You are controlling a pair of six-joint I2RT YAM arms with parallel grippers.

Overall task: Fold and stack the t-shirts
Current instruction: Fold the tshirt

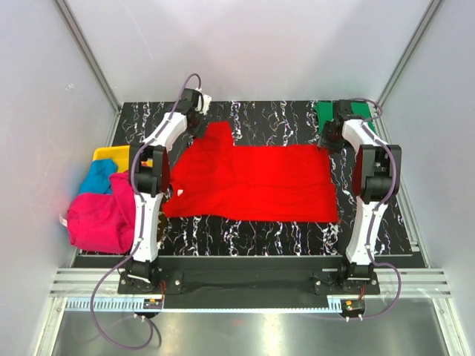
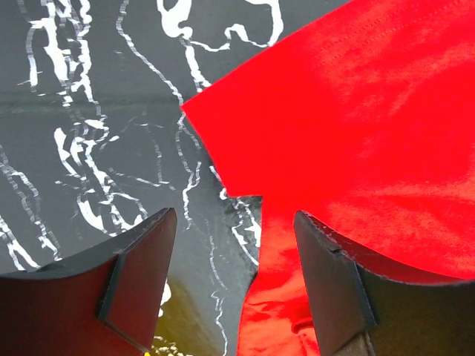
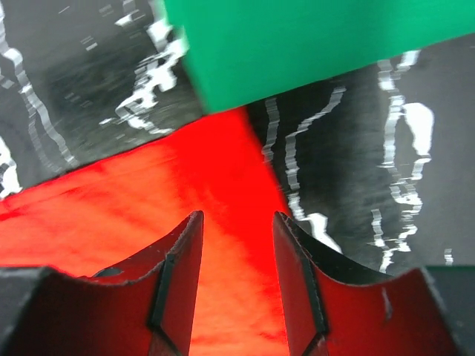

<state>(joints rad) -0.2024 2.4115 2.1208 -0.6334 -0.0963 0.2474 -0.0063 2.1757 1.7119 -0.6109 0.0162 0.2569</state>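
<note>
- Left gripper (image 2: 234, 222) sits at the bottom of its wrist view, released, with its jaws spread wide and nothing between them. One jaw hangs over the bare table (image 2: 89, 148). The other hangs over the edge of the red t-shirt (image 2: 356, 133), just short of the tip of its far sleeve.
- Right gripper (image 3: 237, 219) is also unclenched, its jaws apart above the red t-shirt's far hem corner. Whether the tips touch the cloth I cannot tell.
- Seen from above, the red t-shirt is spread flat with its collar toward the left arm and its hem toward the right arm, showing only light creases.
- The green t-shirt (image 3: 319, 44) is a flat folded rectangle just beyond the red t-shirt's far hem corner. Their edges meet or nearly meet, and I cannot tell whether they overlap.
- The pink t-shirt (image 1: 100, 219) and turquoise t-shirt (image 1: 96, 178) lie heaped and unfolded off the red t-shirt's collar end, beyond the left arm. The turquoise one rests partly on a yellow tray (image 1: 110, 153).
- The red t-shirt looks thin, light and limp, so it will probably sag wherever it is not held.
- The sleeve tip and the hem corner look like the best places to pinch. They lie on the same far edge, so lifting them together should keep that edge fairly straight.
- Each pinch needs to go low and catch the cloth fully. The smooth table may let the shirt slide, and the right jaws could snag the green t-shirt.
</note>
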